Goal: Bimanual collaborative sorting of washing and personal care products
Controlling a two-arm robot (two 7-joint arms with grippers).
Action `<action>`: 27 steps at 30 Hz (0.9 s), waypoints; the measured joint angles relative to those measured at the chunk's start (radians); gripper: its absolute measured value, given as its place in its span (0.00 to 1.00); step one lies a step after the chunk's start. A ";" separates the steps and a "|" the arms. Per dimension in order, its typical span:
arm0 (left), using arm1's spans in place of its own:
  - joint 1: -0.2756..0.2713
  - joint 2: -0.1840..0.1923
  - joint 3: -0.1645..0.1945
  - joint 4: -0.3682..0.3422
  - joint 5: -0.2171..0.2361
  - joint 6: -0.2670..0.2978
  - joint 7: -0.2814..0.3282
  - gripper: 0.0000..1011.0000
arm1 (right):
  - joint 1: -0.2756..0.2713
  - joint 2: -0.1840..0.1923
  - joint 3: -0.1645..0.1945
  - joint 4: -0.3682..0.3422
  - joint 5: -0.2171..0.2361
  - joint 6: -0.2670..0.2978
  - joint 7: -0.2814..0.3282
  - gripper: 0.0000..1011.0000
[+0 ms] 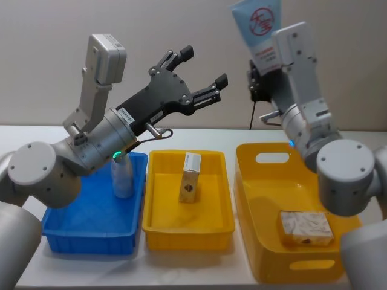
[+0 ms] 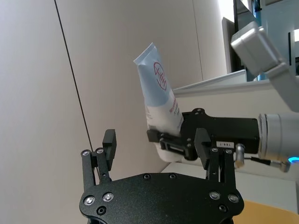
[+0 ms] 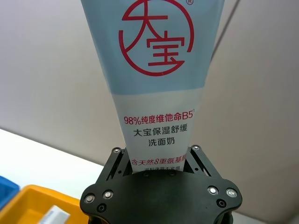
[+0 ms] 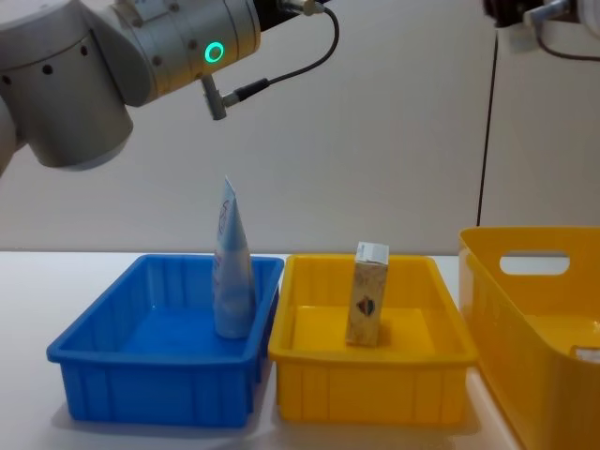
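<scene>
Tube [image 1: 259,27] pinched low in right gripper [image 1: 261,74]; left gripper [image 1: 199,75] spread nearby; mistimed handover could drop it.

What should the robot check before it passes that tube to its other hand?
1. Right gripper shut on the tube with red print, held high: ok.
2. Left gripper open and raised toward the tube: ok.
3. Fingers of the left gripper already around the tube: not ok, there is a gap between them.
4. Blue tray has room beside the tube standing in it: ok.
5. Small carton stands upright in the middle yellow tray, out of the way: ok.
6. Grip firm enough not to slip: cannot tell.
</scene>
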 joint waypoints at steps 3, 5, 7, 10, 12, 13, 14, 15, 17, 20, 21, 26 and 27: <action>0.000 0.000 0.000 0.000 0.000 0.000 0.000 0.99 | 0.011 0.005 0.015 0.005 -0.006 0.031 -0.001 0.31; 0.000 0.000 0.000 0.000 0.000 0.000 0.000 0.99 | 0.016 0.007 0.021 0.007 -0.008 0.044 -0.001 0.31; 0.000 0.000 0.000 0.000 0.000 0.000 0.000 0.99 | 0.021 0.010 0.026 0.009 -0.012 0.061 0.000 0.30; 0.000 0.000 0.000 0.000 0.000 0.000 0.000 0.99 | 0.035 0.018 0.040 0.018 -0.022 0.111 0.007 0.30; 0.000 0.000 0.000 0.000 0.000 0.000 0.000 0.99 | 0.040 0.022 0.044 0.021 -0.026 0.130 0.011 0.30; 0.000 0.000 0.000 0.000 0.000 0.000 0.000 0.99 | 0.042 0.024 0.045 0.023 -0.027 0.139 0.014 0.30; 0.000 0.000 0.000 0.000 0.000 0.000 0.000 0.99 | 0.047 0.027 0.049 0.027 -0.031 0.163 0.019 0.30; 0.000 0.000 0.000 0.000 0.000 0.000 0.000 0.99 | 0.049 0.029 0.050 0.028 -0.033 0.169 0.021 0.30; 0.000 0.000 0.000 0.000 0.000 0.000 0.000 0.99 | 0.055 0.035 0.053 0.033 -0.039 0.203 0.030 0.30; 0.000 0.000 0.000 0.000 0.000 0.000 0.000 0.99 | 0.063 0.043 0.057 0.041 -0.046 0.243 0.044 0.30; 0.000 0.000 0.000 0.000 0.000 0.000 0.000 0.99 | 0.066 0.046 0.058 0.043 -0.047 0.252 0.048 0.30; 0.000 0.000 0.000 0.000 0.000 0.000 0.000 0.99 | 0.078 0.061 0.059 0.058 -0.059 0.323 0.076 0.29; 0.000 0.000 0.000 0.000 0.000 0.000 0.000 0.99 | 0.080 0.063 0.059 0.060 -0.061 0.335 0.082 0.29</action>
